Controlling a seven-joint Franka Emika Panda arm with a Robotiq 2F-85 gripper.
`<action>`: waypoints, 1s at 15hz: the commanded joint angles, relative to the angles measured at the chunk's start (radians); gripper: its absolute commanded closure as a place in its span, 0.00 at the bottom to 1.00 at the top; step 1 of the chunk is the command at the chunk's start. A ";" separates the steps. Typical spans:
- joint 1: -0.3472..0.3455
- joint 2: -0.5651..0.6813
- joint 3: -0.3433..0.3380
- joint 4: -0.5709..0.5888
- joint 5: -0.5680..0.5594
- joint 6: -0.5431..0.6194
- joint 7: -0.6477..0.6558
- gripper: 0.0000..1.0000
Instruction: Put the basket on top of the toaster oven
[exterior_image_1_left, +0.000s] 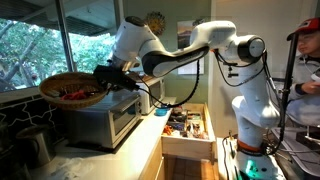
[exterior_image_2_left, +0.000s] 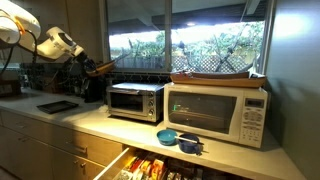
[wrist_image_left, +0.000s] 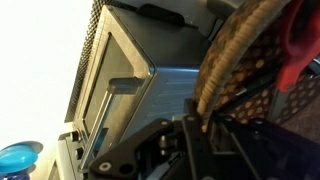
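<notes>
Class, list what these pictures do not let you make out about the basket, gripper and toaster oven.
1. Inside the basket: something red, blurred in the wrist view and too small in the exterior views.
2. Top of the toaster oven: partly covered by the basket and gripper in an exterior view.
</notes>
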 joint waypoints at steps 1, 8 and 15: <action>-0.022 0.002 0.024 0.004 0.001 -0.005 0.006 0.98; -0.060 0.077 -0.014 0.171 0.068 -0.195 0.219 0.98; -0.103 0.164 -0.061 0.290 0.178 -0.301 0.365 0.98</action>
